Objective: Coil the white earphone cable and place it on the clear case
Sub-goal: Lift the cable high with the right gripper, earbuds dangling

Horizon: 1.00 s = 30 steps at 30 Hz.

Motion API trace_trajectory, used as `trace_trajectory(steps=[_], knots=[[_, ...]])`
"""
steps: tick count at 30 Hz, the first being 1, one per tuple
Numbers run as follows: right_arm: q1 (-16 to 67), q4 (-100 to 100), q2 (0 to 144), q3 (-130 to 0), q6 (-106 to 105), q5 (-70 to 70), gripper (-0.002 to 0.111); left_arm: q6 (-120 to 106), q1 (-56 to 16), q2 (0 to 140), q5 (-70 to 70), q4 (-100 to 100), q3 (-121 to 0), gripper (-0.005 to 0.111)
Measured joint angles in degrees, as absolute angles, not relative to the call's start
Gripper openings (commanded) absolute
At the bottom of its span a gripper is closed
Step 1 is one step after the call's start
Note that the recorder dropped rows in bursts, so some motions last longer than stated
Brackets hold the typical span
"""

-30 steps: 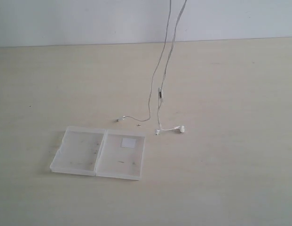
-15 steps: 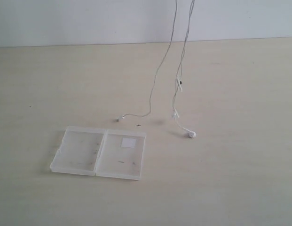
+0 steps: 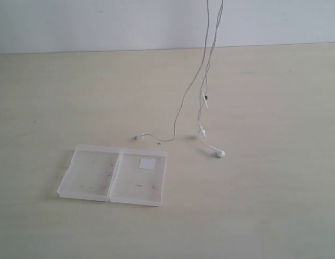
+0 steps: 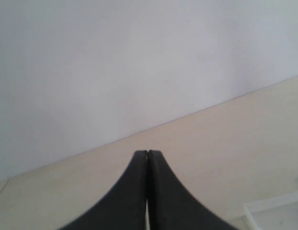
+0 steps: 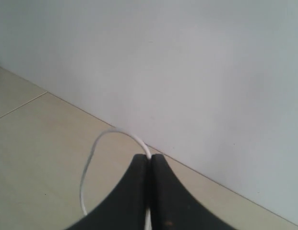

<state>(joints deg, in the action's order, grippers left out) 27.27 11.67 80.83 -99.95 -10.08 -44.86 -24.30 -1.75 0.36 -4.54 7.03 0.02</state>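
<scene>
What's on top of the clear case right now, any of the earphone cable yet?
The clear case carries only a white square sticker and faint marks. The white earphone cable hangs beyond it, earbud and other end on the table. The case's underside is hidden.

The left claw [image 4: 147,154] is pressed closed, holding nothing as far as visible. The right claw [image 5: 150,158] is closed, pinching the white earphone cable [image 5: 82,187].

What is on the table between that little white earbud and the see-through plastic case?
Nothing. In the exterior view, only bare beige tabletop separates the small white earbud from the flat clear plastic case.
</scene>
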Motion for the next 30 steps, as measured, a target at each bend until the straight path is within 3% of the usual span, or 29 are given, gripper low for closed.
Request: trace_trajectory(steps=[11, 23, 30], knots=[[27.27, 11.67, 80.83, -99.95, -10.47, -43.69, 0.000, 1.27, -1.75, 0.36, -3.01, 27.41, 0.02, 0.000], [27.27, 12.03, 80.83, -99.95, -10.69, -42.10, 0.000, 11.33, -1.75, 0.36, 7.60, 29.88, 0.02, 0.000], [27.27, 12.26, 81.59, -99.95, -10.69, -41.24, 0.000, 13.73, -1.75, 7.65, 6.93, 29.76, -0.62, 0.000]])
